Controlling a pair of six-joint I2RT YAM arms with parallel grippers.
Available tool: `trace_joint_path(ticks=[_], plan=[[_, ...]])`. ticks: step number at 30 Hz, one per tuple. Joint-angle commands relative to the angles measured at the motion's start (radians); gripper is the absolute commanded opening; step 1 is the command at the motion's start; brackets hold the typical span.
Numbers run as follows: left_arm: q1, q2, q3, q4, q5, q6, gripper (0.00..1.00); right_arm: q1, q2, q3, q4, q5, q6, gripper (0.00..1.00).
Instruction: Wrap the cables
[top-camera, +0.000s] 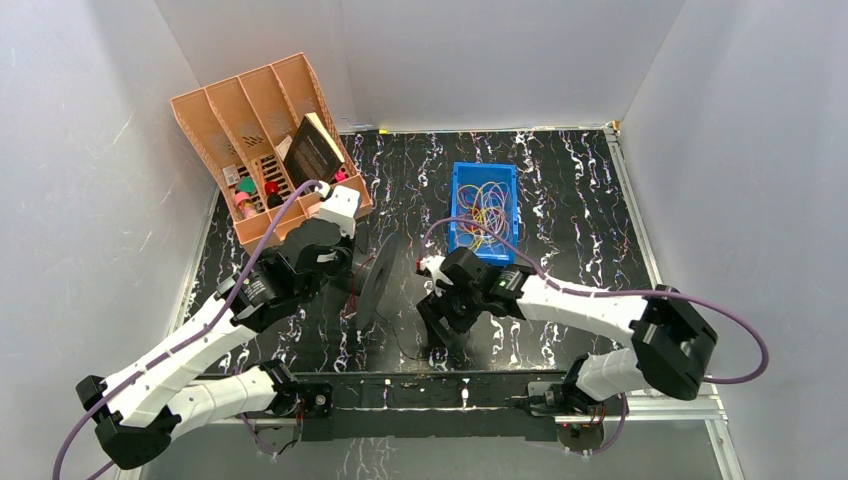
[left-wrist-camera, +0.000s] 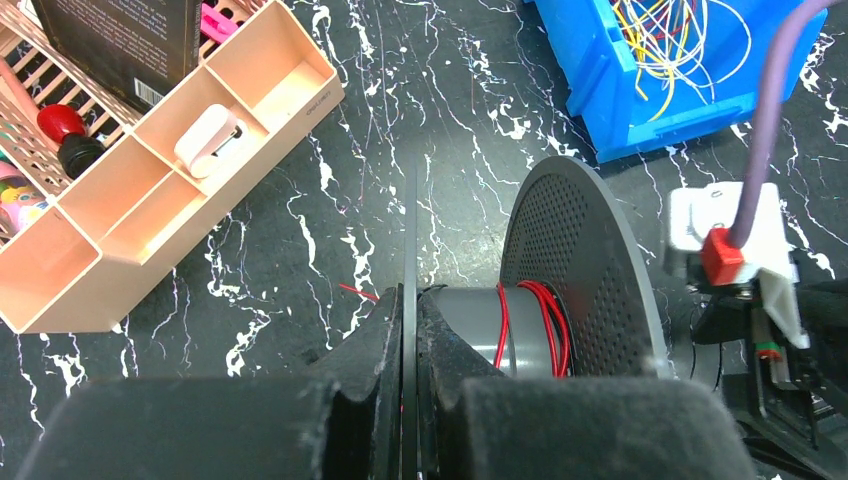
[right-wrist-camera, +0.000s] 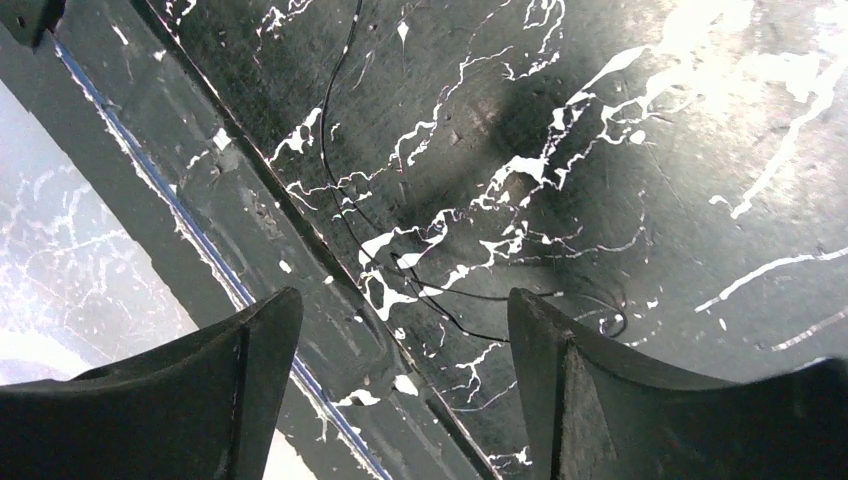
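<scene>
Red cable (left-wrist-camera: 545, 325) is wound in a few turns round the grey hub of a spool (left-wrist-camera: 470, 335) that the left gripper holds up above the black marbled table (top-camera: 580, 200). The left gripper (left-wrist-camera: 410, 345) is clamped tight on the rim of the spool's thin disc (left-wrist-camera: 411, 230), a pad against each face. The perforated disc (left-wrist-camera: 585, 260) on the hub's other end stands free.

Right of the spool, the right gripper (right-wrist-camera: 402, 305) points down at the near part of the table, its jaws spread wide and gripping nothing. A dark cable (right-wrist-camera: 335, 190), very thin, lies loose on the surface beneath it and curls across the gap.

Tangled cables (top-camera: 482, 208), yellow, red and purple, fill a blue bin (top-camera: 455, 200) on the far side. A peach organizer (top-camera: 215, 115) stands at the far left.
</scene>
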Motion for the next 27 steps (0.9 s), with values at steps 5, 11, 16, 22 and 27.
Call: trace_joint_path(ticks=[5, 11, 16, 22, 27], plan=[[0.003, -0.019, 0.04, 0.018, -0.009, -0.01, 0.0, -0.034, 0.133, -0.001, 0.078, -0.196, -0.111, 0.86], [0.003, -0.018, 0.043, 0.012, -0.015, -0.008, 0.0, -0.032, 0.17, -0.026, 0.084, -0.26, -0.087, 0.87], [0.003, -0.013, 0.043, 0.013, -0.015, -0.007, 0.0, -0.024, 0.16, -0.058, 0.09, -0.258, -0.05, 0.83], [0.004, -0.015, 0.04, 0.012, -0.027, -0.01, 0.0, 0.01, 0.14, -0.089, 0.094, -0.223, -0.006, 0.75], [0.004, -0.016, 0.04, 0.01, -0.032, -0.014, 0.0, 0.047, 0.137, -0.098, 0.093, -0.186, 0.028, 0.71]])
